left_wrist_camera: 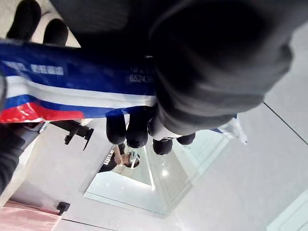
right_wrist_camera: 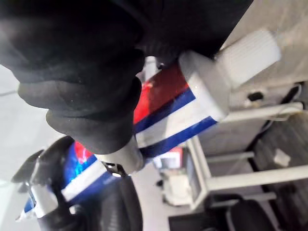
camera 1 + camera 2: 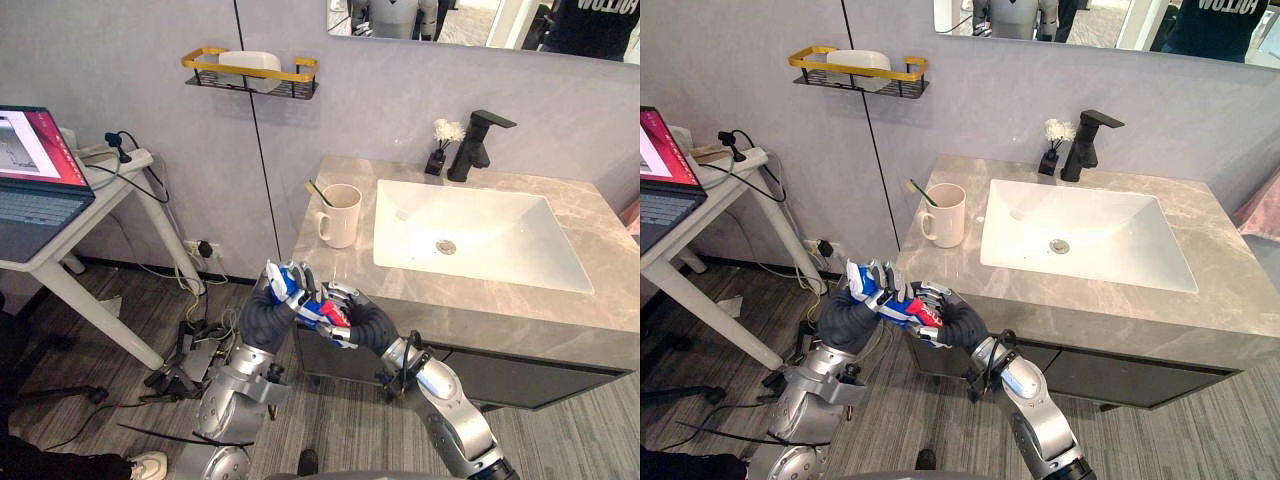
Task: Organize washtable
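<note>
**Bright, even light; hands dark up close**

Light falls from overhead, bright and even, with no hard shadows. The white sink [image 3: 480,235] gleams, and the grey table [image 3: 420,290] carries a pale sheen along its front edge. The mug [image 3: 340,215] casts a faint, soft shadow. The laptop screen [image 3: 35,150] glows (red and white). From the wrists, the left hand [image 1: 216,72] and right hand [image 2: 77,72] look near-black against bright surroundings, and the toothpaste tube [image 2: 168,110] shines on its red band.

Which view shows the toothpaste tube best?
Right wrist view: the toothpaste tube shows white cap and striped body. Left wrist view has a stretch of body; eye views show it small between left hand and right hand.
</note>
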